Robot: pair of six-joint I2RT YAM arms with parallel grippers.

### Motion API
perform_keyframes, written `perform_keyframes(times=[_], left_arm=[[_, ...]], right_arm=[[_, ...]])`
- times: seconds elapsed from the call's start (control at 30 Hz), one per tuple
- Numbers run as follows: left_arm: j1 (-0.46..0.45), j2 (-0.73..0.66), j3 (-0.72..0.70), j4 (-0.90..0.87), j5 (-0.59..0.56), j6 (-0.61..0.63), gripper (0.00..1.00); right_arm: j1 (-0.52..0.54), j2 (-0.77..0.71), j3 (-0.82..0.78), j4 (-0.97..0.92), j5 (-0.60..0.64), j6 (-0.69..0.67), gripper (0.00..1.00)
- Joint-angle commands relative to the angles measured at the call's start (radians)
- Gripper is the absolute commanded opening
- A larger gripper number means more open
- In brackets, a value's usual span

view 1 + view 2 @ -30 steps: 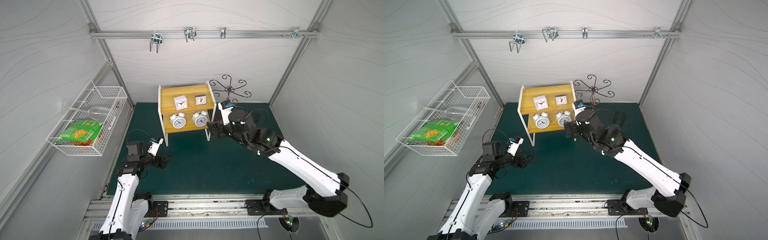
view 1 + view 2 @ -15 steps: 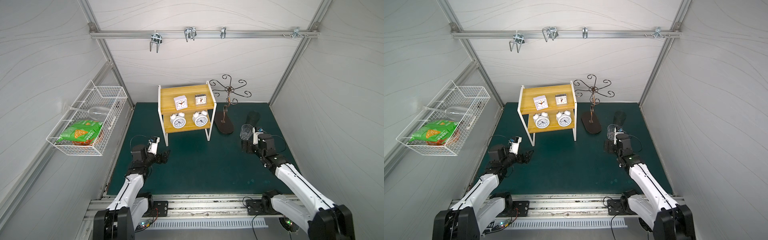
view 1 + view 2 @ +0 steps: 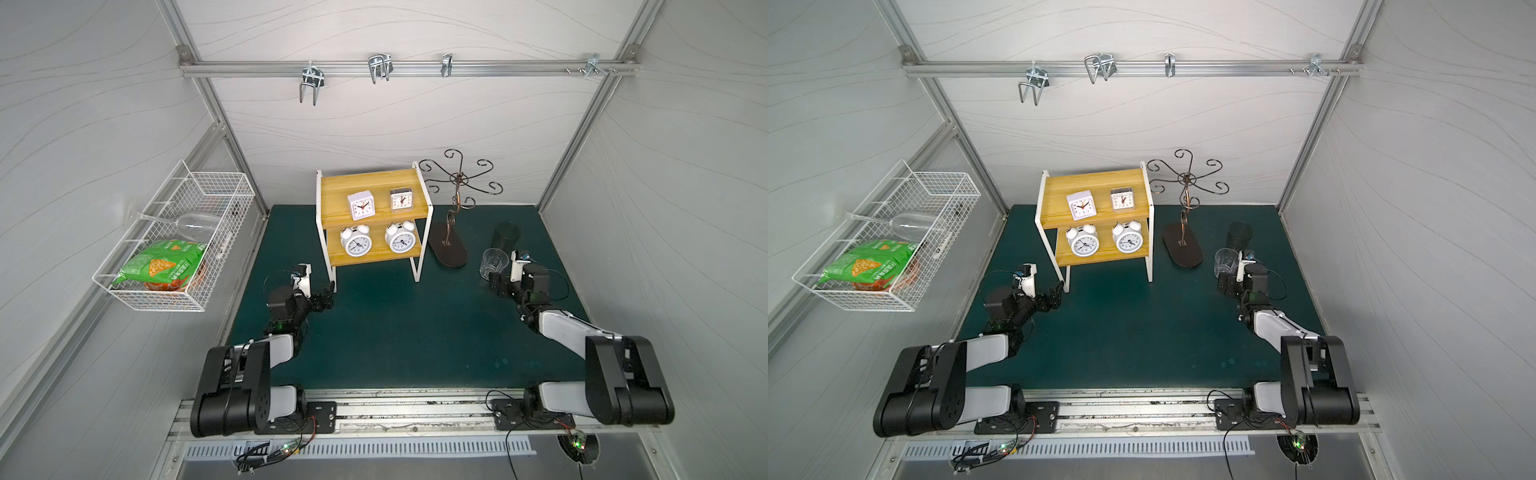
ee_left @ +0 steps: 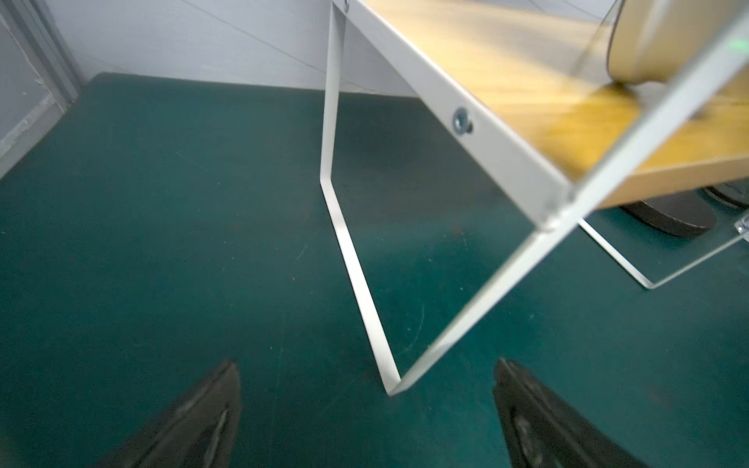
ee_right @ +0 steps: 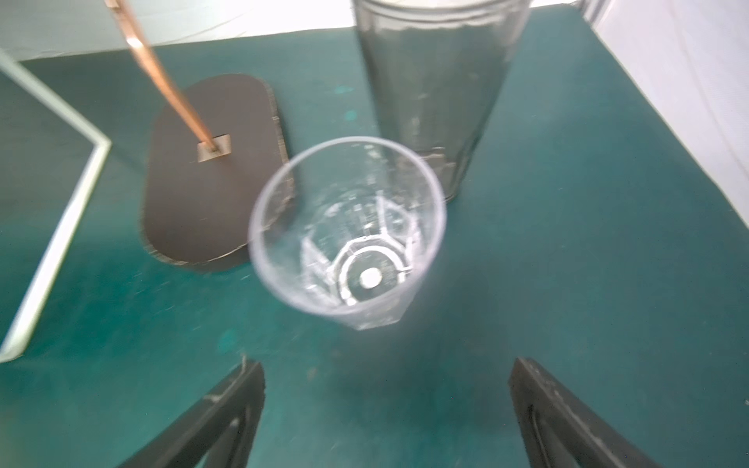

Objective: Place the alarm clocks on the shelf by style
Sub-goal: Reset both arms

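Note:
The shelf (image 3: pixel 365 183) stands at the back of the green mat. On its upper board are a white square alarm clock (image 3: pixel 361 205) and a clear square one (image 3: pixel 401 200). Two round twin-bell clocks (image 3: pixel 356 242) (image 3: pixel 400 240) share the lower board; both top views show all of them. My left gripper (image 3: pixel 326 294) is open and empty, low over the mat by the shelf's front left foot (image 4: pixel 391 387). My right gripper (image 3: pixel 496 282) is open and empty too, just in front of a clear glass (image 5: pixel 348 231), far right of the shelf.
A dark tumbler (image 3: pixel 506 235) stands behind the clear glass. The dark curly-hooked stand (image 3: pixel 449 249) is between the shelf and the glasses. A white wire basket (image 3: pixel 178 245) on the left wall holds a wine glass and a green snack bag.
My right arm has drawn back from the shelf's right side to the front right, in front of the clear glass. The left arm has folded back toward the front rail. The clocks have not moved.

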Motion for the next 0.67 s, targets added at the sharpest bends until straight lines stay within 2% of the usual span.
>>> perform_keyframes(times=[0.0,0.07,0.23,0.27,0.43,0.53,0.63], left_arm=[[0.0,0.093,-0.022,0.263,-0.059,-0.021,1.0],[-0.002,0.139,-0.045,0.355,-0.069,-0.025,1.0],[-0.016,0.211,-0.05,0.438,-0.119,-0.027,1.0],[-0.019,0.204,-0.051,0.432,-0.126,-0.027,1.0],[-0.031,0.165,0.033,0.229,-0.249,-0.057,1.0],[-0.031,0.164,0.08,0.131,-0.326,-0.089,1.0],[-0.031,0.163,0.082,0.125,-0.323,-0.087,1.0]], right_arm=[[-0.02,0.056,0.002,0.171,-0.079,-0.013,0.99],[-0.019,0.085,-0.01,0.234,-0.108,-0.018,0.99],[-0.01,0.199,-0.047,0.402,-0.134,-0.038,0.99],[-0.009,0.197,-0.047,0.389,-0.135,-0.04,0.99],[0.05,0.187,-0.026,0.336,0.041,-0.052,0.99],[0.053,0.191,-0.026,0.337,0.044,-0.051,0.99],[0.053,0.189,-0.029,0.344,0.046,-0.052,0.99]])
